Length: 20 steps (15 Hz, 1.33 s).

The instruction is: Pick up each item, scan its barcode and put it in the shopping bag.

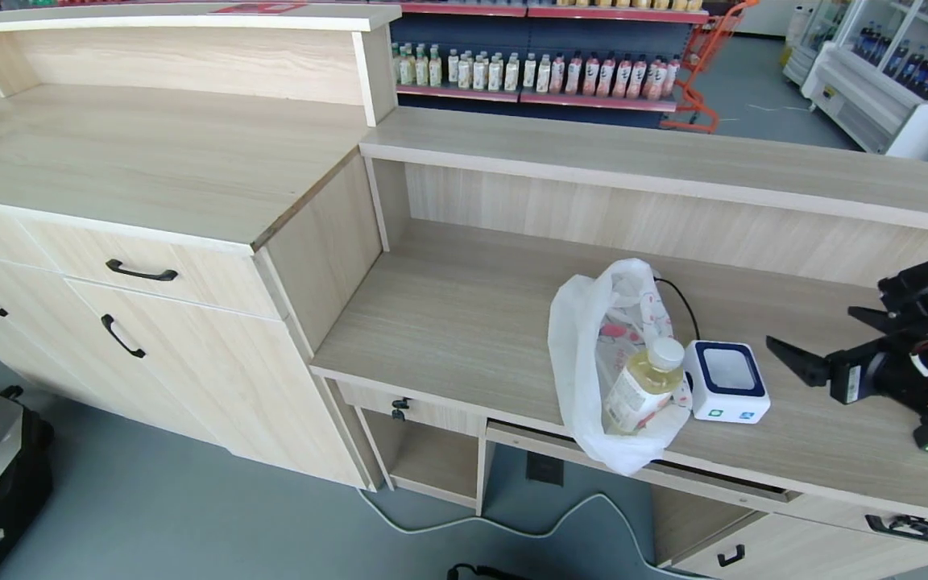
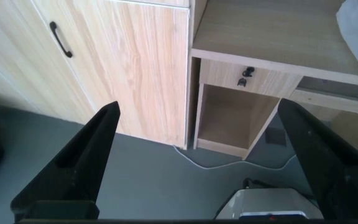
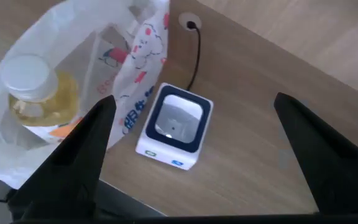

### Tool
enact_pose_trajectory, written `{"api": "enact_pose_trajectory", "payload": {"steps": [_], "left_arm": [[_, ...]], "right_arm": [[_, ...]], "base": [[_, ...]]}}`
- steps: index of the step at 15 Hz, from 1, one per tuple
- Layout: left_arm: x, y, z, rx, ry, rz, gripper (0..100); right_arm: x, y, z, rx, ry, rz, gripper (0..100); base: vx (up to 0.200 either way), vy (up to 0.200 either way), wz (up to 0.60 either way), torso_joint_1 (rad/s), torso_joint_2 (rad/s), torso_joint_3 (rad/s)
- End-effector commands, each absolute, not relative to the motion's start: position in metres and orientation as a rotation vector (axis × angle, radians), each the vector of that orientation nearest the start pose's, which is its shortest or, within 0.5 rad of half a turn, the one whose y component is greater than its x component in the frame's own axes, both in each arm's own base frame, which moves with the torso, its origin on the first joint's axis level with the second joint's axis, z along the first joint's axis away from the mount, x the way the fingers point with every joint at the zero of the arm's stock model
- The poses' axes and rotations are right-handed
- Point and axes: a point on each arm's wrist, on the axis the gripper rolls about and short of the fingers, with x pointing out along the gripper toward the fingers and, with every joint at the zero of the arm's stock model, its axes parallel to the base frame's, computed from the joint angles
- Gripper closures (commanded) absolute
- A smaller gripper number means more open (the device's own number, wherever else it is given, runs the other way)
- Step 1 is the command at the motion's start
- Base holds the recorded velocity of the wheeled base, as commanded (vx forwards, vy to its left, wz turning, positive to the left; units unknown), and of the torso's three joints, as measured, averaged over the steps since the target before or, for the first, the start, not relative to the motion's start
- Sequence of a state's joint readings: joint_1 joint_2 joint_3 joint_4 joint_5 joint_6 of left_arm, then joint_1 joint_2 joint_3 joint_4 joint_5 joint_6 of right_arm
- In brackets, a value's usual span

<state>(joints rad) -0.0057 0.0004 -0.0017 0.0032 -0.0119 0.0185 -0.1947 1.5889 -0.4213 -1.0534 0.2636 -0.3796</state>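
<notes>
Black jaws spread wide on left gripper (image 2: 197,104) and right gripper (image 3: 191,102), empty.

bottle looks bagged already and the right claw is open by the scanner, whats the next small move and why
Probably draw the right claw back, away from the scanner. The bottle already stands inside the shopping bag, beside the scanner, and the claw is open and holds nothing, so it can go for the item still on the counter by the right arm.

Shop checkout, wooden counter (image 1: 472,322), shelves of bottled drinks (image 1: 544,74), probably glass-door chillers (image 1: 899,64), countertop scanner (image 1: 726,379)
</notes>
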Motion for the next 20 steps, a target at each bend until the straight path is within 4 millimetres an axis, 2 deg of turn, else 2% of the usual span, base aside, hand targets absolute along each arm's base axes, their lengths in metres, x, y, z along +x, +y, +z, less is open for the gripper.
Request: {"api": "enact_pose_trajectory", "payload": {"steps": [1,2,3,4,5,6,10,13,15,20], "left_arm": [[-0.023,0.0,0.076,0.018,0.001,-0.018,0],[-0.023,0.0,0.076,0.018,0.001,-0.018,0],[-0.023,0.0,0.075,0.018,0.003,-0.018,0],[-0.023,0.0,0.076,0.018,0.001,-0.018,0],[-0.023,0.0,0.076,0.018,0.001,-0.018,0],[-0.023,0.0,0.076,0.018,0.001,-0.018,0],[-0.023,0.0,0.075,0.018,0.003,-0.018,0],[-0.023,0.0,0.075,0.018,0.003,-0.018,0],[-0.023,0.0,0.076,0.018,0.001,-0.018,0],[-0.023,0.0,0.076,0.018,0.001,-0.018,0]], "right_arm": [[0.205,-0.087,0.178,-0.425,0.103,-0.156,0],[0.199,-0.108,0.175,-0.455,0.157,-0.268,0],[0.198,-0.119,0.171,-0.463,0.189,-0.326,0],[0.192,-0.153,0.159,-0.458,0.275,-0.453,0],[0.19,-0.167,0.153,-0.459,0.311,-0.491,0],[0.193,-0.199,0.138,-0.479,0.39,-0.544,0],[0.209,-0.252,0.105,-0.501,0.498,-0.634,0],[0.227,-0.279,0.089,-0.506,0.52,-0.669,0],[0.239,-0.288,0.085,-0.494,0.504,-0.664,0],[0.28,-0.277,0.073,-0.412,0.425,-0.545,0]], "base": [[0.0,0.0,-0.6,-0.002,0.0,0.007],[0.0,0.0,-0.6,0.007,0.0,0.007],[0.0,0.0,0.0,0.0,0.0,0.0],[0.0,0.0,0.0,0.0,0.0,0.0],[0.0,0.0,0.0,0.0,0.0,0.0],[0.0,0.0,0.0,0.0,0.0,0.0],[0.0,0.0,0.0,0.0,0.0,0.0],[0.0,0.0,0.0,0.0,0.0,0.0],[0.0,0.0,0.0,0.0,0.0,0.0],[0.0,0.0,0.0,0.0,0.0,0.0]]}}
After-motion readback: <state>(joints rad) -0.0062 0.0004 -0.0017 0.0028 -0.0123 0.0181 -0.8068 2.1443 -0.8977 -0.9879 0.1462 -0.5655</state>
